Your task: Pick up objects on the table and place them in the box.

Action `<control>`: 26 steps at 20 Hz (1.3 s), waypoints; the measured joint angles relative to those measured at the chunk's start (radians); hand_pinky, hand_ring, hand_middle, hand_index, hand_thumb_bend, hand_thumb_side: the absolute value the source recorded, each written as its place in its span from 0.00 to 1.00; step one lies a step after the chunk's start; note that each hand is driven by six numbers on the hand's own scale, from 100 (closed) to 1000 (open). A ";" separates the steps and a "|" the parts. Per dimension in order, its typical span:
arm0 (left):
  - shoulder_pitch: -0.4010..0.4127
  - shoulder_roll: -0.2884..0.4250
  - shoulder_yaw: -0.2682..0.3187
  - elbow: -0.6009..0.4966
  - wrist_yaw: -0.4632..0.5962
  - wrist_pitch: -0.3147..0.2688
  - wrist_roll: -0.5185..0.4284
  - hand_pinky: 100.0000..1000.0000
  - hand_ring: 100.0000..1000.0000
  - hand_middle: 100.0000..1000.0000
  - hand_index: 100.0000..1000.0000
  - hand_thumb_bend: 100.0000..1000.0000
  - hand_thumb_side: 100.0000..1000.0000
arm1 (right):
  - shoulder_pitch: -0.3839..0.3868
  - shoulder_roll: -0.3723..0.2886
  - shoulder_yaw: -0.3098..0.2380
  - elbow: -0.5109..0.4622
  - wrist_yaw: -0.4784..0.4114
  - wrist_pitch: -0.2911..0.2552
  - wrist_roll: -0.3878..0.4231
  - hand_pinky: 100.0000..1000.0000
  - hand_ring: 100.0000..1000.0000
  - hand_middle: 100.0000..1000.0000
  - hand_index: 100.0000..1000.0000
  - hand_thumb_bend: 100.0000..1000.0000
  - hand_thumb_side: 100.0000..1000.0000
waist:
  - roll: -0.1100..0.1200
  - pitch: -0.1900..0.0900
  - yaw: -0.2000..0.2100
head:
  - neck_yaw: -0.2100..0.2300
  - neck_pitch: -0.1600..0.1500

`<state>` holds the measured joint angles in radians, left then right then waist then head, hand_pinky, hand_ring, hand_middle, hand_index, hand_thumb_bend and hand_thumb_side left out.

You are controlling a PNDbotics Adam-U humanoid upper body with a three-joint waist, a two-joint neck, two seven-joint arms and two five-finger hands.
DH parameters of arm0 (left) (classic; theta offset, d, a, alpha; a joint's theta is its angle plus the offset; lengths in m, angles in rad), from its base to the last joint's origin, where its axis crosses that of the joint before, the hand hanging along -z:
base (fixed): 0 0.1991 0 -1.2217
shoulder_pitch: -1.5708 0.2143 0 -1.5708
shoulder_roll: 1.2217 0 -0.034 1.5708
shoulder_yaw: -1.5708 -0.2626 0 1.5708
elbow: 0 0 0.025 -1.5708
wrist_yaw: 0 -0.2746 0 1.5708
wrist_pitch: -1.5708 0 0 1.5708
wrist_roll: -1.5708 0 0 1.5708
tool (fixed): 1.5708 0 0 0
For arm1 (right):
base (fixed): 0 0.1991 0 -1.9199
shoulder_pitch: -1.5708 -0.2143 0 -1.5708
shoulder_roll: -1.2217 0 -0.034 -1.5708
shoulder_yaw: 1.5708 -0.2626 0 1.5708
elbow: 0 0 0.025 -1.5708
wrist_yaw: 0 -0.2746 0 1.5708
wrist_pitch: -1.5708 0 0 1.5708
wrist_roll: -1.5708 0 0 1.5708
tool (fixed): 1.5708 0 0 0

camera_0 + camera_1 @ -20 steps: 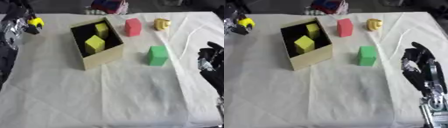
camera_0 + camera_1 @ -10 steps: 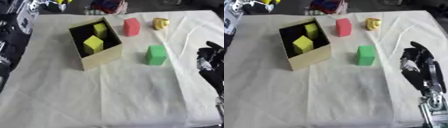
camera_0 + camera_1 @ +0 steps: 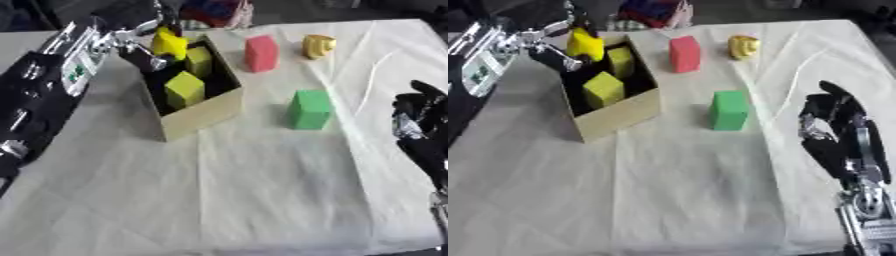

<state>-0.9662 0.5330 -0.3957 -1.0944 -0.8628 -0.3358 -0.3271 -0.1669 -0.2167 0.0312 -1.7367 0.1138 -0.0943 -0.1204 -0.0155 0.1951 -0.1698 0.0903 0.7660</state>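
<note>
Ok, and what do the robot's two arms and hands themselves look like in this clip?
The left arm is bulky and black with silver-grey panels and a small green marking on a pale label; its left hand has thin silver and black fingers. The right hand is mostly black with silvery patches at the knuckles, on a black forearm ending in a silver joint near the lower edge.

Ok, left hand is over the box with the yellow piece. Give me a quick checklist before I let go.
1. Yellow piece held in left hand: ok, fingers curled round it.
2. Piece above the box opening: ok, over its far left corner.
3. Room inside: ok, two yellow-green blocks leave dark floor showing.
4. Piece clear of the box rim: cannot tell.
5. Right hand out of the way: ok, idle at the table's right edge.
6. Still to collect: green block, red block, yellow cup on the cloth.
</note>
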 measured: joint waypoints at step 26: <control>0.626 0.008 0.351 -0.648 0.731 0.271 0.125 0.81 0.68 0.68 0.81 0.60 0.51 | -0.530 -0.432 0.245 0.346 0.227 -0.135 0.614 0.92 0.94 0.88 1.00 0.33 0.34 | 0.000 -0.027 0.102 | -0.095 0.000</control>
<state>-0.3404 0.5411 -0.0446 -1.7425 -0.1323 -0.0645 -0.2016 -0.6966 -0.6491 0.2758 -1.3907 0.3403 -0.2291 0.4938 -0.0154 0.1679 -0.0678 -0.0046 0.7661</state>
